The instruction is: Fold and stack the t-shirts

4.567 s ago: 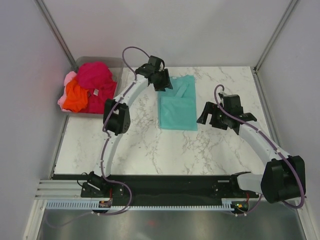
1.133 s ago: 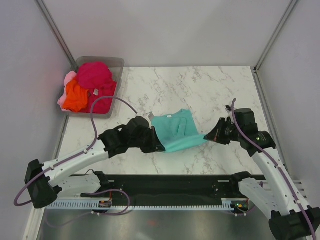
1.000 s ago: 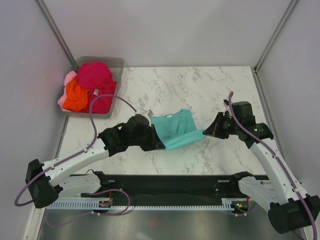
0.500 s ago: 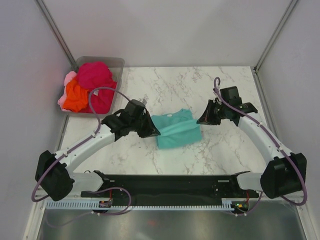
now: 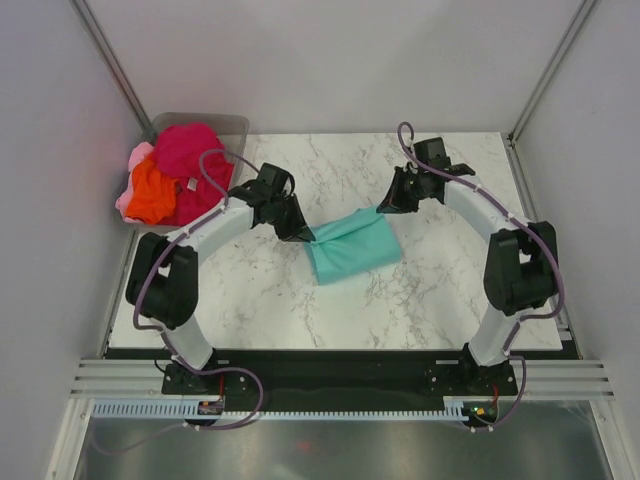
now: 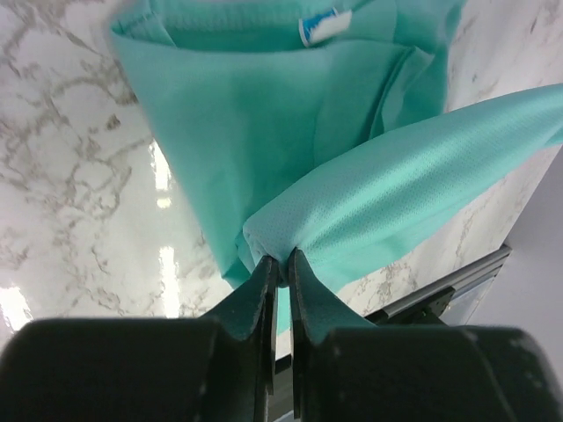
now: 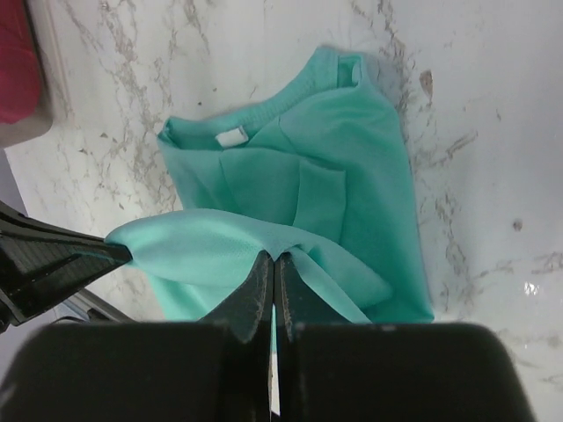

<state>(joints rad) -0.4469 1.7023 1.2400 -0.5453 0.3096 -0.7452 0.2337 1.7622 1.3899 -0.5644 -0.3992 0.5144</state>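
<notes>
- marble table (image 5: 430, 300) is bearing the teal t-shirt (image 5: 352, 250) near centre.
- left gripper (image 5: 306, 234) is clamping the shirt's 9 o'clock edge.
- right gripper (image 5: 384, 204) is clamping its 1 o'clock corner, with the fold lifted between the two.
- magenta t-shirt (image 5: 188, 148), orange t-shirt (image 5: 150, 190) and pink t-shirt (image 5: 138, 156) are lying heaped in the clear bin (image 5: 236, 124) at 10 o'clock.

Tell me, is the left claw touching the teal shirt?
Touching. The left wrist view shows the left claw clamped shut on a raised edge of the teal shirt.
</notes>
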